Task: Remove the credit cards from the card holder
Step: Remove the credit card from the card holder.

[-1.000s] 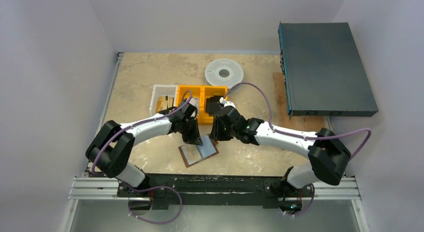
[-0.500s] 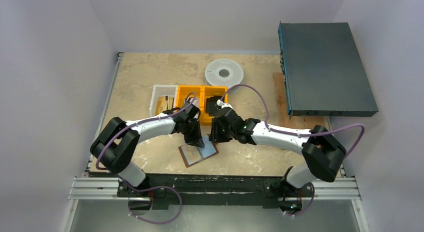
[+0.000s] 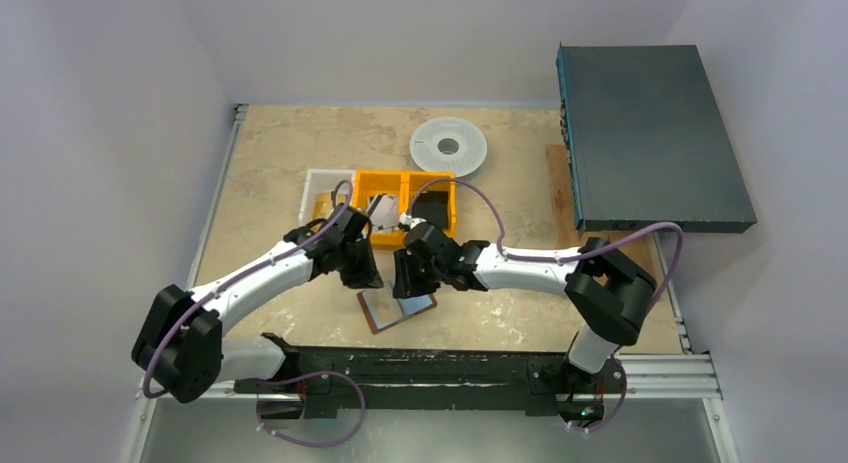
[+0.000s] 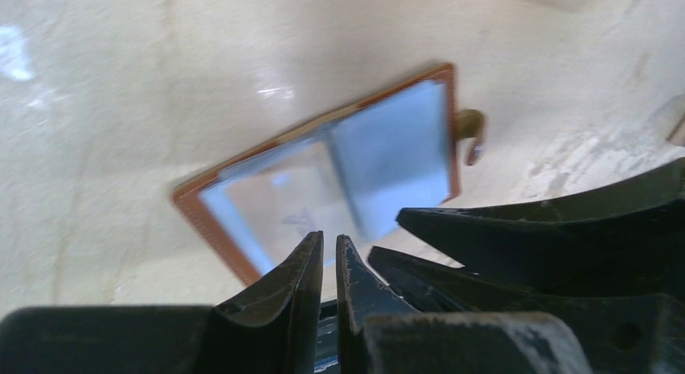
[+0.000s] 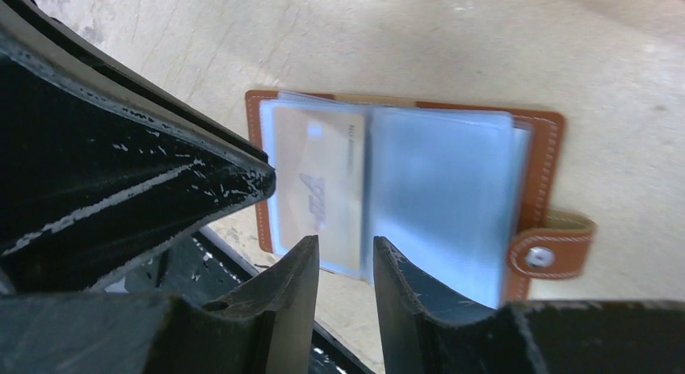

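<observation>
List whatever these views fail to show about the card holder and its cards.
- Card count: in the right wrist view the cloudy sleeves of the card holder show one card; any others are hidden.
- Card print: blurred there.
- Left wrist view: blur smears the holder; the left claw covers its near edge.
- Top view: the holder is too small; the right claw overlaps its far edge.

1. Overhead view: the light was even, diffuse and moderately bright. Only faint, soft-edged shadows fell on the table [image 3: 270, 153] beneath me.
2. Left wrist view: the card holder [image 4: 388, 156] was smeared and soft, with its edges doubled. Pale glare patches lay on the tabletop at upper left.
3. Same view: my left fingers [image 4: 299, 285] sat dark and underlit in the foreground.
4. Right wrist view: this was crisper, and the holder's stitching was legible. A milky sheen washed its inner face.
5. Same view: my left fingers were near-black, with their scuffs catching the light.
</observation>
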Controlling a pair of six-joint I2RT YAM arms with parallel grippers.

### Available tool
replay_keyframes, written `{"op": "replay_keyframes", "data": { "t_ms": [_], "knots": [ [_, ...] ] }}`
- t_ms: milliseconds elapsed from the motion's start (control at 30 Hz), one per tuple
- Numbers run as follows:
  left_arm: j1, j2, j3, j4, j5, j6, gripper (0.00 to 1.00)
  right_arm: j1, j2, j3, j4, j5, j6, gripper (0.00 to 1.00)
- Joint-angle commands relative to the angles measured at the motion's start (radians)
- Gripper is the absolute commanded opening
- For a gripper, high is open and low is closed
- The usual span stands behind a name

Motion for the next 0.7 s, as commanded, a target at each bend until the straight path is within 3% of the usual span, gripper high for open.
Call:
{"op": "replay_keyframes", "data": {
  "t_ms": [0, 233, 667],
  "knots": [
    [0.052, -0.074, -0.081, -0.045, -0.03, -0.018, 0.11, 0.011, 0.044, 0.066, 0.051, -0.052, -0.02, 0.32],
    [0.089, -0.125, -0.139, -0.049, -0.023, -0.012, 0.11, 0.022, 0.116, 0.12, 0.012, -0.04, -0.031, 0.42],
    [0.092, -0.073, -0.18, 0.019, 0.009, -0.002, 0.11, 0.035, 0.145, 0.106, -0.005, -0.044, 0.004, 0.41]
  ]
}}
